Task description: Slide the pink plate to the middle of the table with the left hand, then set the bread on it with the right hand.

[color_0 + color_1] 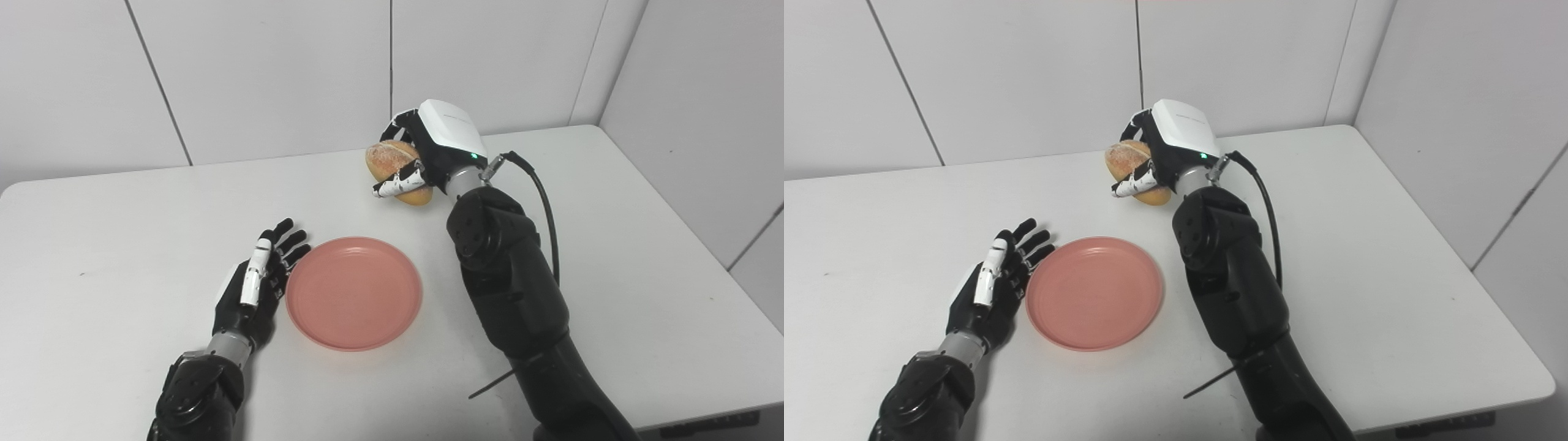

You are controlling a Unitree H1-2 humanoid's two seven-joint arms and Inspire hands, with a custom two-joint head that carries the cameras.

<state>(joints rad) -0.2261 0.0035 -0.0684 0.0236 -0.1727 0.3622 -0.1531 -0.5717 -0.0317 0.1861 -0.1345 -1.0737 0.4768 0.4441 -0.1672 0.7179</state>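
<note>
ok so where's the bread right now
The bread is in the right hand, toward the back of the table, beyond the pink plate and not yet over it.

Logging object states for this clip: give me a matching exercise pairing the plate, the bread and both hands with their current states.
Things:
1. pink plate
2. bread
3. left hand
4. right hand

States:
A. closed around the bread
B. open, beside the plate's left rim
C. empty, flat on the table
D. held behind the plate

Pairs: 1-C, 2-D, 3-B, 4-A
</note>
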